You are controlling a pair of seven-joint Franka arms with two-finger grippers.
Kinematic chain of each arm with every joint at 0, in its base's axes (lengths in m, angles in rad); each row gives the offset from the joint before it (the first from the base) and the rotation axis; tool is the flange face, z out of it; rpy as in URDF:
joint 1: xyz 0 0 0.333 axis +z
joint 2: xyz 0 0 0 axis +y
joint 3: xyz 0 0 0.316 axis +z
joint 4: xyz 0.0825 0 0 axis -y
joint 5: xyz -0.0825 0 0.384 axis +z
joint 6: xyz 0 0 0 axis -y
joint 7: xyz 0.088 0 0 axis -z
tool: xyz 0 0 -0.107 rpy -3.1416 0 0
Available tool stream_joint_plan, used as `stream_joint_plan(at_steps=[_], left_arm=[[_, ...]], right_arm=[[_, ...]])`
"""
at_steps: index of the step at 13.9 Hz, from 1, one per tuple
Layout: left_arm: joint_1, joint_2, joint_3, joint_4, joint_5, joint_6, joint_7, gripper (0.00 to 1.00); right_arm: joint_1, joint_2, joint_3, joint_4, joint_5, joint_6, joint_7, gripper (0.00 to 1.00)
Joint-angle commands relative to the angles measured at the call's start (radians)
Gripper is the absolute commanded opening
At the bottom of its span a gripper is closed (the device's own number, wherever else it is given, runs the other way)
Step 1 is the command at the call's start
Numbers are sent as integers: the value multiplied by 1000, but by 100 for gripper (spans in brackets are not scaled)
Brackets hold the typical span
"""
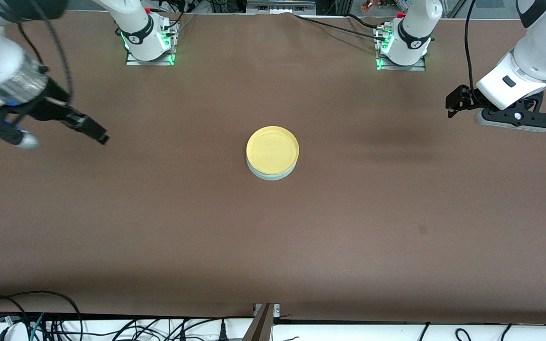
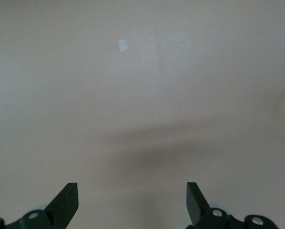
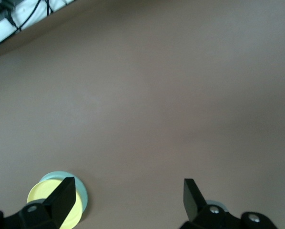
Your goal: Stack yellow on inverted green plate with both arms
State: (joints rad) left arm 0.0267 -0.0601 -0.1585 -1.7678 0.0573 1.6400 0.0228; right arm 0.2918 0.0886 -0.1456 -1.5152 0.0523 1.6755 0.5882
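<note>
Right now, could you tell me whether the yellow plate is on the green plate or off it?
On it: the yellow plate sits rim-up atop the green plate, whose edge peeks out beneath. Neither gripper touches it.

Left gripper (image 1: 452, 102) and right gripper (image 1: 97, 135) hover (jaws spread wide).

The worktop (image 1: 159, 227) under me wears a matt brown cloth, smooth with faint creases. At its middle the yellow plate (image 1: 272, 149) looks like smooth plastic with a soft sheen; the green plate (image 1: 269, 176) beneath it seems the same. My left hand (image 1: 453, 105) and right hand (image 1: 98, 135) show matt black plastic fingers under glossy white shells.
</note>
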Motion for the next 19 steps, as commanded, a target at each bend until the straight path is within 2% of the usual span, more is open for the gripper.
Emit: stream_joint_plan(at_steps=[1,3,4,5,7,8,10,14,19], left_arm=[[7,-6,-6,18,19,-19,14,100],[7,-6,-6,22,18,-20,14,100],[7,-6,-6,22,18,-20,14,100],[7,-6,-6,22,19,-23,14,100],[9,-4,-6,22,18,-22,16,100],[9,-4,-4,22,18,-22,16,100],[9,-4,-6,22,19,-22,14,100],[9,-4,-6,22,18,-23,14,100],[9,-3,-6,22,21,-23,14,100]], right_arm=[[9,-16,-64,20,3,-54,-126,100],[3,-35,-66,1,4,-70,-206,100],[-35,-41,-55,-17,6,-62,-237,100],[-89,-41,-11,-17,9,-66,-278,100],[-205,-39,114,-19,9,-62,-309,100],[-218,-39,139,-31,9,-62,-335,100],[-220,-47,144,-66,9,-83,-466,100],[-232,-62,144,-71,6,-209,-589,100],[-229,-52,133,-33,-20,-246,-596,100]])
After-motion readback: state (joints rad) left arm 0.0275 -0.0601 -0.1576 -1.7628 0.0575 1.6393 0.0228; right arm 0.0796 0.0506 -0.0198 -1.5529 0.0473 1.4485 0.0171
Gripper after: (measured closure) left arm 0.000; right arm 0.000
